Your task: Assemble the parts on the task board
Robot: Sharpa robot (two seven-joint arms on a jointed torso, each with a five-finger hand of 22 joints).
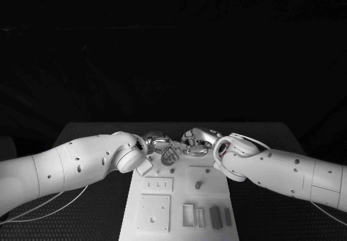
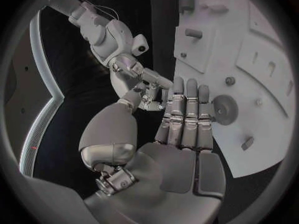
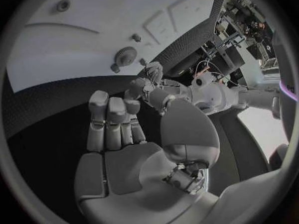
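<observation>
The white task board [image 1: 145, 228] lies lengthwise in the middle of the table. Both hands meet over its far end. My left hand [image 1: 160, 146] has its fingers [image 2: 186, 112] stretched out side by side and its thumb apart, with nothing in the palm. A round grey gear [image 2: 224, 108] sits on the board just beside those fingertips. My right hand [image 1: 199, 143] is close against the left one, its fingers [image 3: 111, 119] half bent over an empty palm. A short grey peg [image 1: 197, 185] stands in the board's middle.
Two grey bars [image 1: 215, 217] lie in slots at the board's near right corner. Raised white blocks [image 1: 155, 213] with holes take up its near left side. Black table [image 1: 94, 221] flanks the board on both sides, under my arms.
</observation>
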